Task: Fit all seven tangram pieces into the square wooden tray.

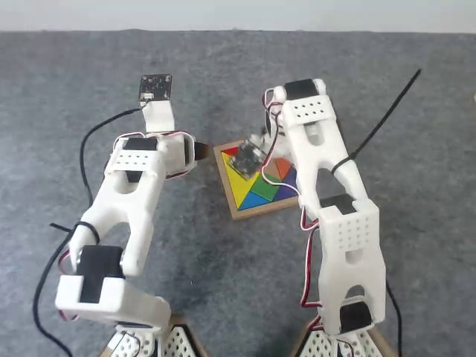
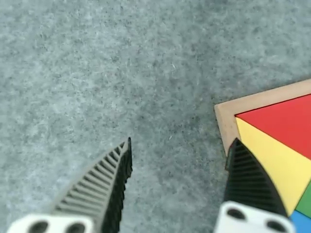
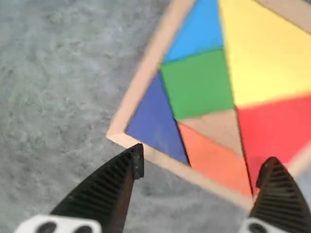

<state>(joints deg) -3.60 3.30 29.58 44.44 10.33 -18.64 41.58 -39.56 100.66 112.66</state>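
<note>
Seven pieces (image 1: 253,187) lie flush inside the tray (image 1: 262,212); left gripper (image 2: 182,141) is released and empty, just beside the tray's corner, one fingertip (image 2: 238,150) over its rim; right gripper (image 3: 204,153) is released too, empty, above the tray's corner by the navy piece (image 3: 153,119).

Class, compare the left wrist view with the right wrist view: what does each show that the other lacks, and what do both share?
Left wrist view's own: the left gripper, open. Right wrist view's own: the right gripper, open, plus a dark blue triangle, an orange piece and a tan wooden triangle. Shared: the square wooden tray, red triangle, yellow triangle.
</note>
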